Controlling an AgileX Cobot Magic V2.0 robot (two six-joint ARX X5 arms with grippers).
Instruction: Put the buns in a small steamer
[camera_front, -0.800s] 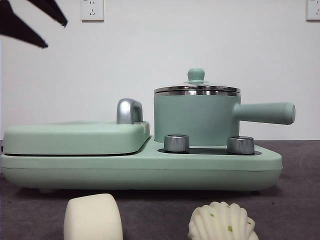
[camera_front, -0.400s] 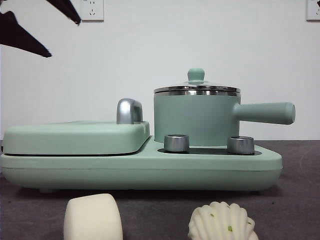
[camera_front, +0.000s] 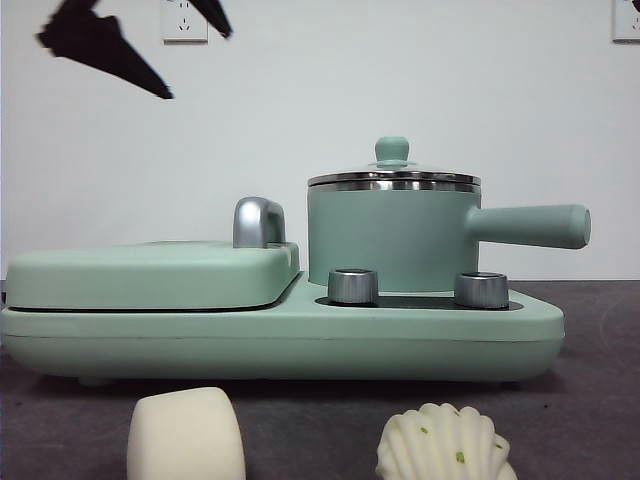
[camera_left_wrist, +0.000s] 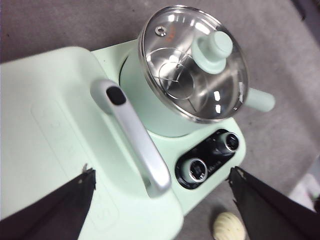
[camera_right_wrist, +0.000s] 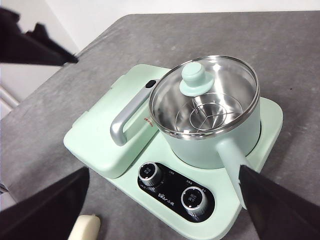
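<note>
The left gripper (camera_left_wrist: 162, 197) hung above the griddle cover (camera_left_wrist: 45, 145), fingers spread and empty, the lidded small steamer (camera_left_wrist: 192, 65) just beyond them. The right gripper (camera_right_wrist: 162, 200), fingers spread, hovered to the right of it; both buns (camera_front: 186, 435) (camera_front: 445, 444) lay on the counter (camera_front: 590, 400).

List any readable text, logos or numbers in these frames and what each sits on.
"Bear": likely reading of the small white print on the black control panel of the mint-green cooker base, between its two steel knobs; the characters after it are too small to read.
Red mark on the glass lid of the mint-green round pot: blurred, unreadable.
Markings around the knobs: too small.
Nothing else legible.
</note>
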